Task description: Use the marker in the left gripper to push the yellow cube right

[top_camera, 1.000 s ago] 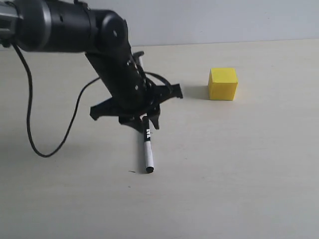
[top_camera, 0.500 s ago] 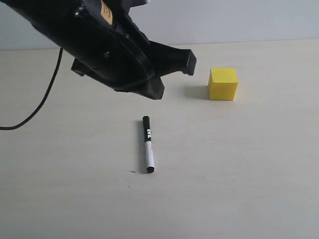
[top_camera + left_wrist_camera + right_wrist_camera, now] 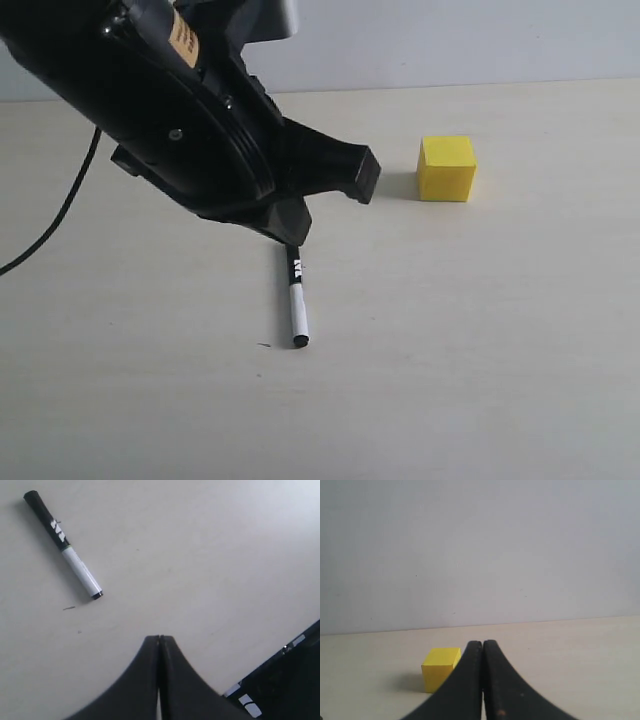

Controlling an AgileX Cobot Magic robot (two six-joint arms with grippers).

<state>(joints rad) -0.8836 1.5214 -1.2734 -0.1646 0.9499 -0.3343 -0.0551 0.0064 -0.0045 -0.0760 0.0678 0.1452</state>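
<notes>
The marker (image 3: 297, 300) lies flat on the table, free of any grip, its black cap end just under the edge of my left arm (image 3: 200, 120). In the left wrist view the marker (image 3: 62, 545) lies well away from my left gripper (image 3: 159, 639), whose fingers are pressed together with nothing between them. The yellow cube (image 3: 446, 168) stands to the right of the marker and further back, untouched. My right gripper (image 3: 482, 644) is shut and empty, high over the table, with the yellow cube (image 3: 439, 669) just beyond its fingers; it does not show in the exterior view.
The pale table (image 3: 480, 350) runs back to a plain grey wall (image 3: 450, 40). A black cable (image 3: 50, 225) hangs from the left arm at the left. A tiny dark mark (image 3: 264, 346) sits beside the marker's lower end.
The left gripper, one second ago low over the marker's upper end, has lifted away towards the camera without it. The marker and the cube have stayed put.
</notes>
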